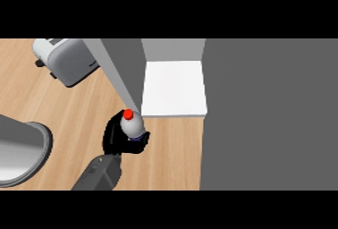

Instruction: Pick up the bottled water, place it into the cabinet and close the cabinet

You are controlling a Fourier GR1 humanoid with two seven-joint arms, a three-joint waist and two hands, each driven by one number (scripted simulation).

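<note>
The bottled water [133, 127] is a pale bottle with a red cap [128, 114], seen from above over the wooden counter. My left hand [116, 139] is shut on it, with black fingers curled round its lower part and hiding it. The bottle is just in front of the cabinet's white shelf [174, 87], near the shelf's front left corner. The cabinet door [121, 74] stands open, a grey panel reaching forward past the shelf on the right. My right hand is out of the picture.
The cabinet's dark grey door [267, 116] fills the right side. A silver toaster [66, 60] stands at the back left. A large round metal vessel [23, 152] sits at the left edge. Bare wooden counter [73, 112] lies between them.
</note>
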